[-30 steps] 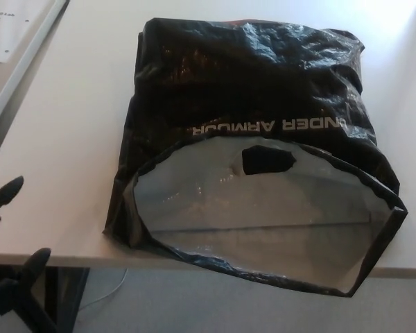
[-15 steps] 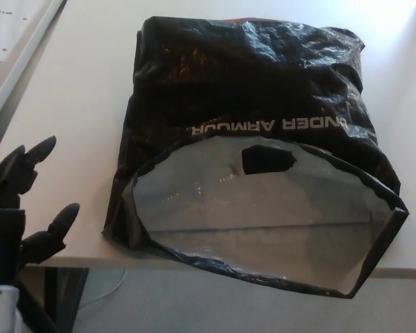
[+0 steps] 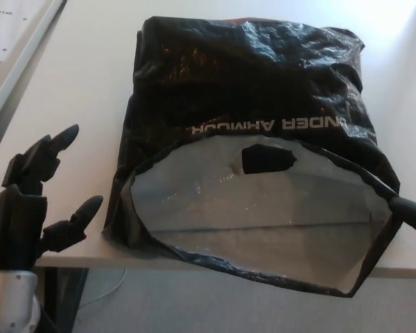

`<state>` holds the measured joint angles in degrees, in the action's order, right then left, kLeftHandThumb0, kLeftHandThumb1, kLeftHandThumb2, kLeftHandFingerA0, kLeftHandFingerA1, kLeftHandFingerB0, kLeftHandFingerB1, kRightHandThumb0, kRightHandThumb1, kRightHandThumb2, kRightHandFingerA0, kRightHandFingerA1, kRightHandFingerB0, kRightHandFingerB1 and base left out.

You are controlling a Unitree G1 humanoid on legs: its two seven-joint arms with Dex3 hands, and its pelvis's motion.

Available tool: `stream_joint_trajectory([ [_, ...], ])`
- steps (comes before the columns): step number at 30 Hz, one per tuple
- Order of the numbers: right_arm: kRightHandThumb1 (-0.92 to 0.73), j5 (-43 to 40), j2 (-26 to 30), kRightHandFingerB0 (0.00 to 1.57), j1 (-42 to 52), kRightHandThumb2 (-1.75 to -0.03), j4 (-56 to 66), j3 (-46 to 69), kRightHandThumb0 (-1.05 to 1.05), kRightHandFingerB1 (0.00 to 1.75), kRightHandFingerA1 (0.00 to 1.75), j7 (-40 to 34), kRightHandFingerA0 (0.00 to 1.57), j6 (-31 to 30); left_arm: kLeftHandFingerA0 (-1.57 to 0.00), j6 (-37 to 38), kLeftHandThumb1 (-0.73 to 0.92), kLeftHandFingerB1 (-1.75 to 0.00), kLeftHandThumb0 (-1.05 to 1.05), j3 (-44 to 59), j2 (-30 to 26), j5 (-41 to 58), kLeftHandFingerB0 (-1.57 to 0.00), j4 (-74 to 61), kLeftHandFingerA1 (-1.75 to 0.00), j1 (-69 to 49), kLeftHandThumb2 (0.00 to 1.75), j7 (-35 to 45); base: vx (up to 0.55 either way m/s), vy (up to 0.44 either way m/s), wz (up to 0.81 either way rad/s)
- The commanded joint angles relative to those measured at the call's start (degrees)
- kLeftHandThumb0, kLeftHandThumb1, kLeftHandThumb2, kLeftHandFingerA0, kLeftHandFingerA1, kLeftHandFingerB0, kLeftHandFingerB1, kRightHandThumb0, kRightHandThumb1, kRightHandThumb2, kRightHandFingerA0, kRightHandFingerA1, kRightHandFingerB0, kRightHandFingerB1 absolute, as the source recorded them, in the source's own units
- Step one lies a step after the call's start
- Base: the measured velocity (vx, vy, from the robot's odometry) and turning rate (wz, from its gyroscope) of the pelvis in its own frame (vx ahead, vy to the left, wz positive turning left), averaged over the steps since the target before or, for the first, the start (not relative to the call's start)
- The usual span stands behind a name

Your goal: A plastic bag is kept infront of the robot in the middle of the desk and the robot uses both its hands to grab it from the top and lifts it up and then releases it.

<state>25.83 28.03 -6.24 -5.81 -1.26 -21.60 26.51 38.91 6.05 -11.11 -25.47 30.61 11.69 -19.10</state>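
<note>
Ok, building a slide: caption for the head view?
Open left hand nears black plastic bag on white desk; right hand at its rim.

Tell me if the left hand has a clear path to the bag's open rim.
Probably yes: the left hand is open beside the bag, with only bare desk between it and the near rim.

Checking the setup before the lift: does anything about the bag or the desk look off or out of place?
The plastic bag lies flat with its open mouth sagging past the desk's near edge, gaping toward the robot. It is crumpled, but no tear or spill shows. The left hand is open beside it; only a fingertip of the right hand shows.
</note>
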Motion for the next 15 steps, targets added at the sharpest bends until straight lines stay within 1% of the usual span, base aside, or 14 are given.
stream_joint_trajectory([
  [1,-0.57,-12.9,3.0,0.00,0.6,-0.57,10.1,2.3,-0.63,0.04,0.39,18.9,0.16,-14.9,-0.30,-1.8,0.44,-0.43,-0.34,-0.8,-2.6,2.6,-0.18,0.4,-0.51,1.3,0.62,2.9,0.00,0.000,0.00],
  [2,-0.57,-13.0,3.5,0.00,0.2,-0.57,9.2,2.4,-0.63,0.04,0.39,20.0,0.16,-15.2,-0.30,-1.0,0.44,-0.43,-0.34,-1.3,-3.0,1.3,-0.18,0.1,-0.51,1.0,0.62,2.3,0.00,0.000,0.00],
  [3,-0.46,-14.1,3.2,0.00,-0.2,-0.79,8.0,2.4,-0.68,0.06,0.48,20.4,0.08,-14.6,-0.30,-1.0,0.42,-0.43,-0.35,-1.4,-3.0,1.8,-0.18,-0.1,-0.51,0.8,0.61,3.0,0.00,0.000,0.00],
  [5,-0.44,-17.2,2.0,0.00,-0.8,-0.77,6.5,2.7,-0.66,0.08,0.48,21.6,0.09,-15.2,-0.28,-1.8,0.41,-0.43,-0.38,-1.9,-3.1,2.1,-0.17,-0.9,-0.51,0.3,0.63,4.2,0.00,0.000,0.00],
  [6,-0.56,-18.9,1.5,0.00,-0.1,-0.57,6.3,3.0,-0.58,0.08,0.40,22.2,0.13,-14.6,-0.26,-2.2,0.42,-0.42,-0.40,-2.2,-3.2,2.3,-0.16,-1.8,-0.49,-0.6,0.63,5.2,0.00,0.000,0.00],
  [7,-0.57,-19.3,1.3,0.00,0.2,-0.57,6.6,3.1,-0.57,0.11,0.39,22.4,0.14,-15.0,-0.22,-2.1,0.43,-0.41,-0.41,-2.3,-3.0,3.1,-0.13,-2.2,-0.48,-1.0,0.65,6.0,0.00,0.000,0.00],
  [8,-0.57,-19.5,1.1,0.00,0.4,-0.57,7.1,3.3,-0.57,0.11,0.39,22.7,0.14,-15.6,-0.22,-1.8,0.43,-0.41,-0.41,-2.5,-2.7,4.1,-0.13,-2.5,-0.48,-1.4,0.65,6.9,0.00,0.000,0.00],
  [9,-0.58,-18.7,0.9,0.00,0.7,-0.57,7.6,3.3,-0.56,0.14,0.40,22.5,0.15,-15.8,-0.25,-1.6,0.43,-0.42,-0.45,-2.8,-2.1,4.0,-0.12,-3.3,-0.51,-2.1,0.67,6.7,0.00,0.000,0.00],
  [11,-0.59,-18.7,0.4,0.00,0.6,-0.57,8.0,3.1,-0.56,0.13,0.39,23.0,0.13,-16.3,-0.26,-1.1,0.44,-0.42,-0.44,-2.8,-1.7,5.3,-0.13,-3.9,-0.51,-2.7,0.67,7.2,0.00,0.000,0.00],
  [12,-0.56,-18.7,0.4,0.00,0.5,-0.60,8.2,3.1,-0.51,0.12,0.41,23.5,0.14,-16.5,-0.24,-1.2,0.47,-0.40,-0.44,-2.8,-1.4,5.9,-0.12,-4.5,-0.49,-3.2,0.66,7.6,0.00,0.000,0.00],
  [14,-0.58,-19.0,0.4,0.00,-0.1,-0.57,8.7,3.0,-0.54,0.14,0.39,24.6,0.14,-17.5,-0.23,-1.4,0.48,-0.39,-0.42,-3.1,-1.3,6.9,-0.12,-5.6,-0.49,-3.9,0.65,8.4,0.00,0.000,0.00],
  [15,-0.44,-18.8,1.1,0.00,-0.5,-0.77,8.4,3.1,-0.61,0.13,0.46,25.5,0.05,-17.2,-0.22,-1.5,0.47,-0.40,-0.42,-3.2,-1.5,7.7,-0.12,-6.7,-0.49,-4.6,0.64,9.5,0.00,0.000,0.00],
])
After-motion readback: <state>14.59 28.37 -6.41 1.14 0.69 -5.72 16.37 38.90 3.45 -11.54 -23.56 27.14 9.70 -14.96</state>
